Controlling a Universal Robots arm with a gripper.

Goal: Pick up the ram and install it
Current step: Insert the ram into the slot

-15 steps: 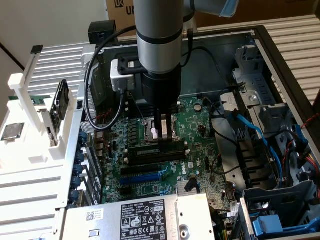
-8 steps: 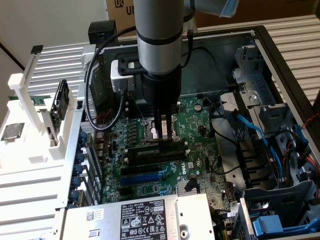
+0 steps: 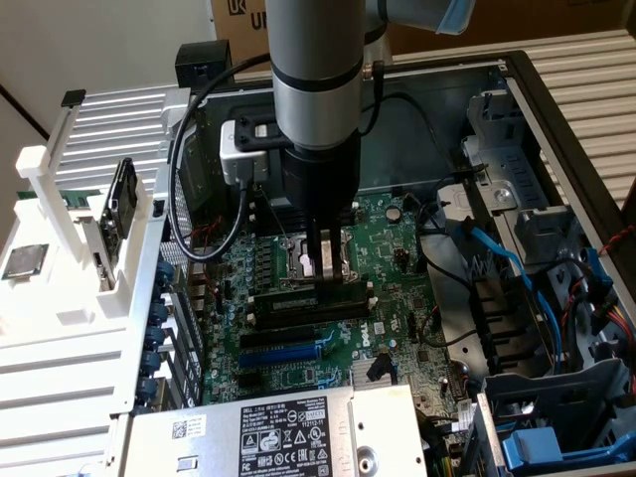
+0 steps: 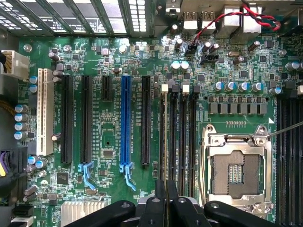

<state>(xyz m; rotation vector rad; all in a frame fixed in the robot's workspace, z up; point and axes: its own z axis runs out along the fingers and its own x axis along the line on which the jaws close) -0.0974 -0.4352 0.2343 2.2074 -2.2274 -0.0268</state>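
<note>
We are at the seating step. The gripper [image 3: 324, 270] has its jaws narrow, apparently pinching the ram [image 3: 298, 302], which lies along the memory slots [image 4: 183, 137] beside the processor socket [image 4: 235, 165]. Seating, we judge, calls for a straight, even press.

1 arm [image 3: 316, 70] vertical, last link pointing straight down. Black wrist section under grey tube. Gripper [image 3: 324, 270] at bottom, 2 fingers [image 4: 155, 208] drawn near-together, thin slit between, tips down.

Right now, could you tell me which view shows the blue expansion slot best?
The wrist view: the blue expansion slot lies unobstructed, seen end to end. The exterior view shows the slot obliquely.
</note>
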